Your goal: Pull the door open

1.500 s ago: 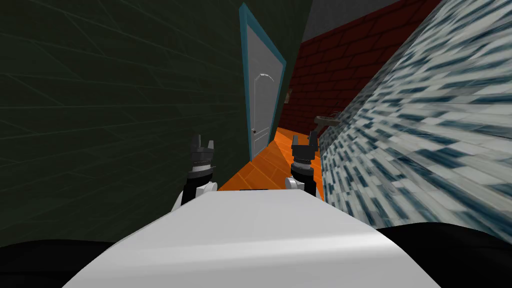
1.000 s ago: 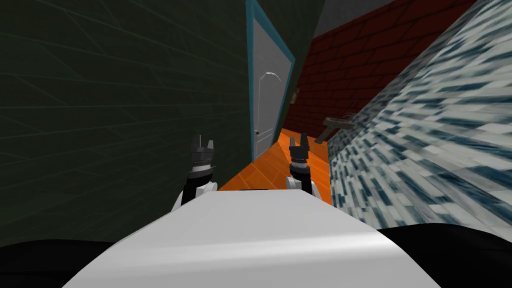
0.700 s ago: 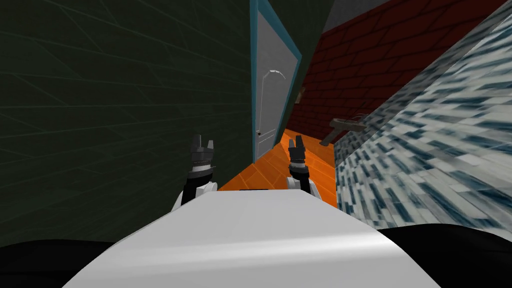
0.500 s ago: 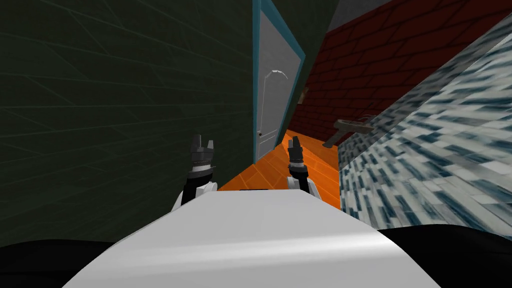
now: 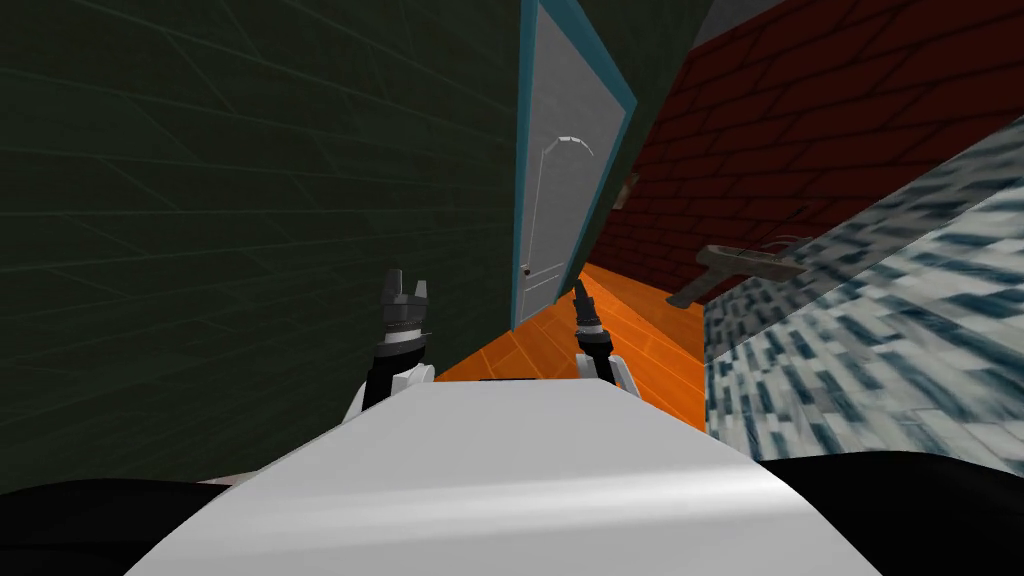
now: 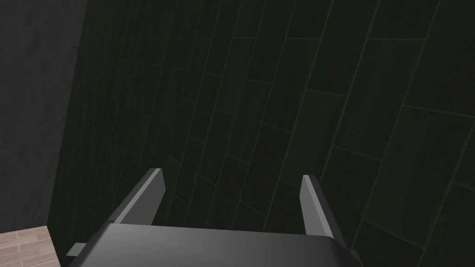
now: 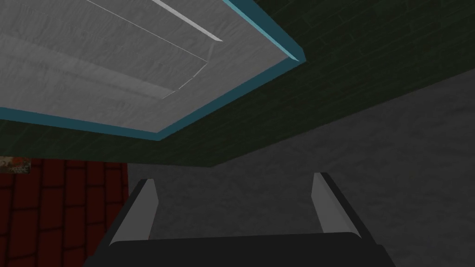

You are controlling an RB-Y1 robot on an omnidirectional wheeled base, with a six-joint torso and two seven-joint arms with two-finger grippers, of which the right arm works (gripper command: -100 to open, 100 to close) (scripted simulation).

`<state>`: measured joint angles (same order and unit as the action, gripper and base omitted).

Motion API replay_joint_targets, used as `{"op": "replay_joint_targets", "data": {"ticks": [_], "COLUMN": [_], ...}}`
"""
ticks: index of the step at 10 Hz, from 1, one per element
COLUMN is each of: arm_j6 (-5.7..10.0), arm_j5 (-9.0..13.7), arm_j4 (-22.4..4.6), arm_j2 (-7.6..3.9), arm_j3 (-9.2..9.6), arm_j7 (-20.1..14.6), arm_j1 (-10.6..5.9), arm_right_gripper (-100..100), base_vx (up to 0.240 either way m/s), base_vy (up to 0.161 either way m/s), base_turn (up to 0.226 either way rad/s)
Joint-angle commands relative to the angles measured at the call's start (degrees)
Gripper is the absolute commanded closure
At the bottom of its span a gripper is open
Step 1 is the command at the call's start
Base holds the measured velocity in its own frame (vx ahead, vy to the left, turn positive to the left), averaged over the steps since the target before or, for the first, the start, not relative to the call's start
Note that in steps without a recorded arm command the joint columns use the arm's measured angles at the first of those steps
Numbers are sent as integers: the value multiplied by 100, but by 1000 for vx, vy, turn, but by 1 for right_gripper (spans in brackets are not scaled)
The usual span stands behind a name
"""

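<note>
A light grey panelled door (image 5: pixel 562 190) in a teal frame (image 5: pixel 524 180) is set in the dark green wall ahead, shut, with a small dark knob (image 5: pixel 526 271) on its left edge. My right gripper (image 5: pixel 578 288) is raised in front of me, near the door's lower right corner in the head view, some way short of it. Its wrist view shows open fingers (image 7: pixel 144 206) with nothing between them, and the upper part of the door (image 7: pixel 116 69) beyond them. My left gripper (image 5: pixel 404 291) hangs beside the dark green wall, its fingers (image 6: pixel 148 194) open and empty.
The dark green tiled wall (image 5: pixel 250 200) runs close along my left. A blue-and-white mosaic wall (image 5: pixel 880 340) with a grey fixture (image 5: pixel 740 265) on it closes in on the right. A red brick wall (image 5: pixel 780 130) stands beyond the orange plank floor (image 5: pixel 620 350).
I have moved and turned, so the door now stands larger and further right in the head view. My right gripper has shifted left and turned edge-on. The left arm has kept still.
</note>
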<state>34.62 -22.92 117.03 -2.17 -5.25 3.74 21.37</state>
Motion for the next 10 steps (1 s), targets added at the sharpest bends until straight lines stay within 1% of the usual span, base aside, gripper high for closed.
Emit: {"op": "replay_joint_targets", "data": {"ticks": [1, 4, 5, 6, 7, 10], "arm_j6": [-12, 13, 13, 22, 31, 57], "arm_j5": [-274, -768, -768, -937, -1105, -1609], "arm_j4": [-150, -537, -537, -669, -801, -1198], "arm_j2": [-11, -31, -31, -31, -32, -18], "arm_j3": [-94, -310, -310, -383, -457, -678], "arm_j7": [142, 391, 391, 476, 561, 816], "arm_j1": [-46, -195, -195, -245, -296, -448], "arm_right_gripper": [-100, -100, -100, -100, -100, -100], "base_vx": [80, 75, 52, 41, 65, 73], "base_vy": [-76, -81, -57, -32, -54, -88], "base_turn": [177, 175, 65, 108, 229, 193]}}
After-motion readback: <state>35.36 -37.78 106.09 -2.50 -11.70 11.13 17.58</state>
